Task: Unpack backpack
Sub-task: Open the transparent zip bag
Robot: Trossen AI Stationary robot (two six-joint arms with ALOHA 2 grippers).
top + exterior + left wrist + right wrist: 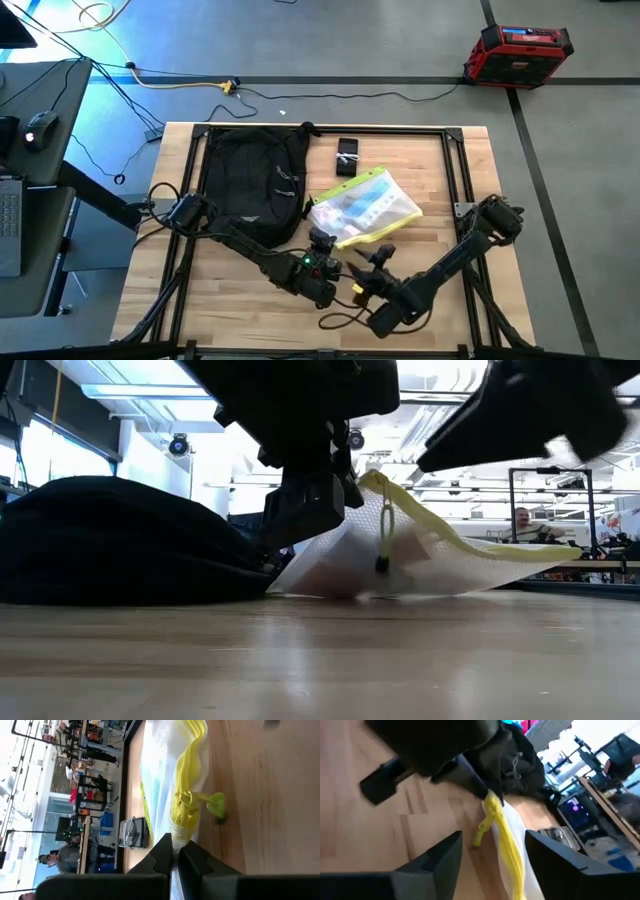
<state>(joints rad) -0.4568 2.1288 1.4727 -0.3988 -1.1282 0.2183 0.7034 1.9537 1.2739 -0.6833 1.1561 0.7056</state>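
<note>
Right gripper (372, 262), fingers spread and empty, near the table's (440, 180) front edge beside left gripper (322, 240) pinching yellow-zippered clear pouch (365, 206); backpack (252, 180) back-left.

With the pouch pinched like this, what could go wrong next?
The left gripper pinches only the yellow zipper edge of the clear pouch, so it may slip free or tear. The open right gripper is close, and the two arms could collide. The dangling zipper pull might snag.
</note>
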